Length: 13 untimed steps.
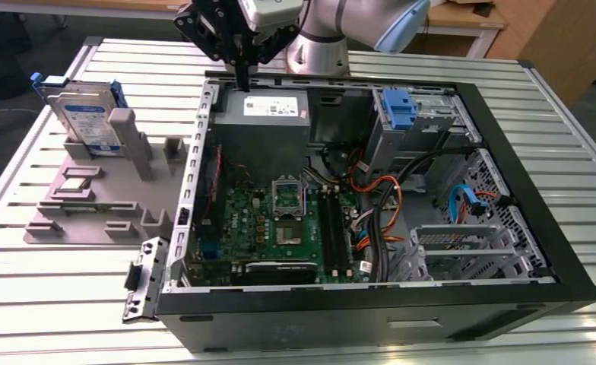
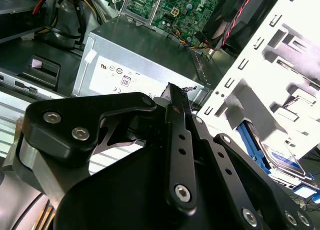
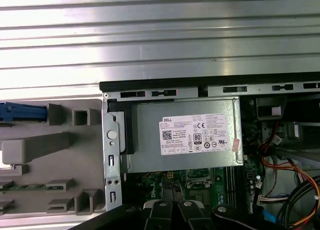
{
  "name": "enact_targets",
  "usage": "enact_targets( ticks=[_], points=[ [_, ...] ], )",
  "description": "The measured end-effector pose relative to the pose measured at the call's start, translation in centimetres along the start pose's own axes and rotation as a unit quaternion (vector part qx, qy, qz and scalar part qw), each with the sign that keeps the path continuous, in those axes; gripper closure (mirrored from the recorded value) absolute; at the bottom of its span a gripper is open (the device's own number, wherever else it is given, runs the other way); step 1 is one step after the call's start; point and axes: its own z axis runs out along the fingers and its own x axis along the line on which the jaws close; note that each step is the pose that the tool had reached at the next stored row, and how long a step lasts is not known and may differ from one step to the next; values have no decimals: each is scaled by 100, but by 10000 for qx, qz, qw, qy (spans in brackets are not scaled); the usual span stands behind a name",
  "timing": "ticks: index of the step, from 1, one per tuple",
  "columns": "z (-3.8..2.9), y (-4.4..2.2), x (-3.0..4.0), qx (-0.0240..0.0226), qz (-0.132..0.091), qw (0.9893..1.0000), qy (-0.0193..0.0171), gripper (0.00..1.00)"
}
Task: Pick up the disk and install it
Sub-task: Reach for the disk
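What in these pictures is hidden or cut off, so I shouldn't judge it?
Exterior view: the disk, lower end behind the grey holder.
Second wrist view: the power supply, partly behind the gripper.
First wrist view: the motherboard, cut off by the frame edge.

Slatted metal table (image 1: 55, 304), open computer case (image 1: 379, 308), grey holder tray (image 1: 161, 186) (probably plastic)

silver-grey disk (image 1: 83, 120) with blue rails, blue-and-white label, upright in grey holder (image 1: 125, 186)
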Motion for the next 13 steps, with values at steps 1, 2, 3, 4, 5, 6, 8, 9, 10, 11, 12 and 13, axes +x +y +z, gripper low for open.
enact_targets(
  ticks=[1, 2, 3, 4, 5, 6, 8, 9, 10, 11, 12, 13],
  points=[
    [0, 0, 1, 0, 0, 10000, 0, 89],
    [0, 0, 5, 0, 1, 10000, 0, 89],
    [-1, -2, 15, 0, 1, 10000, 0, 89],
    [-1, -3, 30, 0, 0, 10000, 0, 89],
    [-1, -4, 51, 0, 0, 10000, 0, 89],
    [-1, -6, 72, 0, 0, 10000, 0, 89],
    [-2, -9, 119, 0, 0, 10000, 0, 89],
    [-2, -11, 146, 0, 1, 10000, 0, 89],
    [-3, -14, 177, 0, 0, 10000, 0, 89],
    [-4, -16, 211, 0, 0, 10000, 0, 89],
    [-4, -19, 245, 0, -1, 10000, 0, 89],
    [-5, -21, 282, 0, 0, 10000, 0, 89]
  ],
)
